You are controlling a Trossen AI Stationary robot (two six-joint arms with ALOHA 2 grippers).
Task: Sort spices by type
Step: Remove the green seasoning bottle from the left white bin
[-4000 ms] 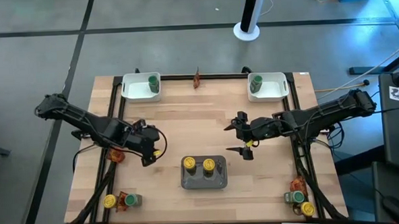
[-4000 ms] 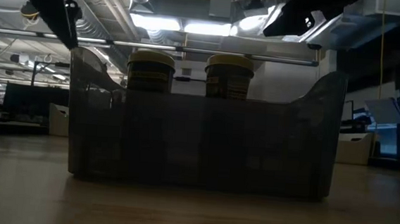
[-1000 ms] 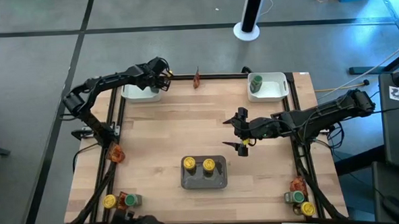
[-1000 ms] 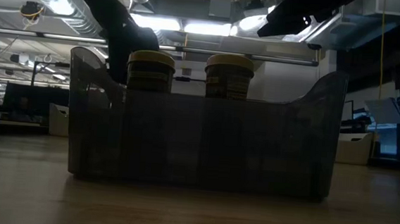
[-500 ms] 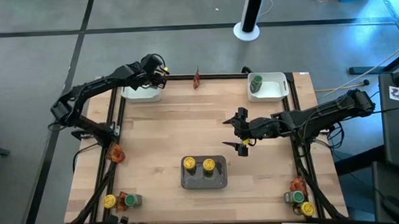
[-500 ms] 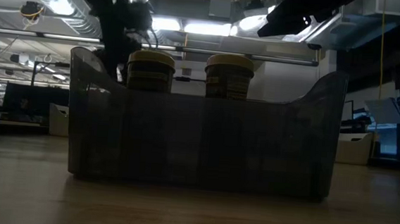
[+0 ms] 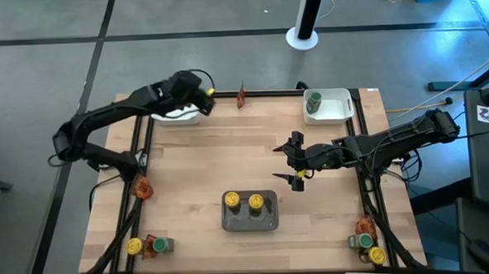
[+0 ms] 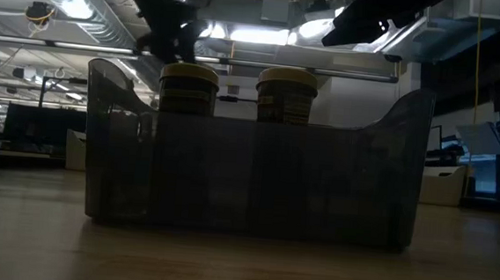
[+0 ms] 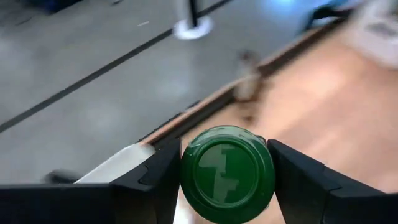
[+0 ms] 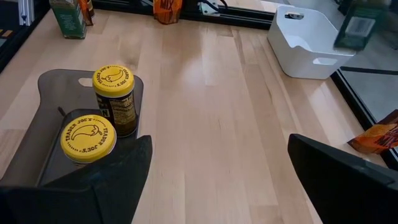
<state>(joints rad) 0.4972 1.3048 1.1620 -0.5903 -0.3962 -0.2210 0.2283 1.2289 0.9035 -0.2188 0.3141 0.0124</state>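
Left claw: at 11 o'clock on the worktop, over the inner edge of the left white tray; clenched on a green-lidded jar, one finger on each side of the lid in the left wrist view.
Right claw: at 3 o'clock from the worktop's middle, above bare wood, fingers spread wide, grasping nothing.
Grey tray: at 6 o'clock, near the front edge; it carries two yellow-lidded jars side by side, both upright. In the low view their lids show above the tray wall.
Right white tray: at 1 o'clock, with one green-lidded jar at its left end.
Packet at the back: at 12 o'clock, on the back edge, between the two white trays.
Left edge: one orange packet at 9 o'clock, on the frame rail.
Front left corner: at 7 o'clock, a yellow-lidded jar, a green-lidded jar and a reddish packet, close together.
Front right corner: at 5 o'clock, a reddish packet, a green-lidded jar and a yellow-lidded jar, close together.
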